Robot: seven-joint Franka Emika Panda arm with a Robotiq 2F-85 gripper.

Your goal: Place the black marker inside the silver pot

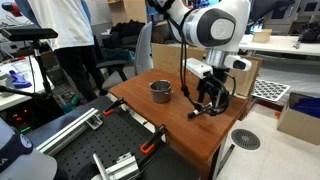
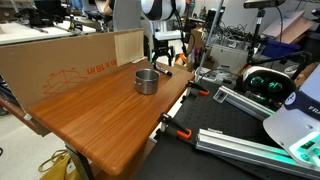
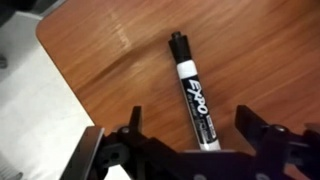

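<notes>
Gripper (image 3: pixel 192 138) hovers with jaws spread wide, straddling the black marker (image 3: pixel 190 90), flat by the rounded corner of the counter (image 3: pixel 110 55). Light, stiff, slick barrel, I'd say: pinch mid-body, across its width. Silver pot (image 1: pixel 161 91) stands beyond, farther in.

Even indoor light (wrist view soft)

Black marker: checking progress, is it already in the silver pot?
No, the wrist view shows the black marker lying on the wooden table.

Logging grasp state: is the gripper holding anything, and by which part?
Nothing held. The gripper is open, its fingers clear of the black marker lying on the table between them.
</notes>
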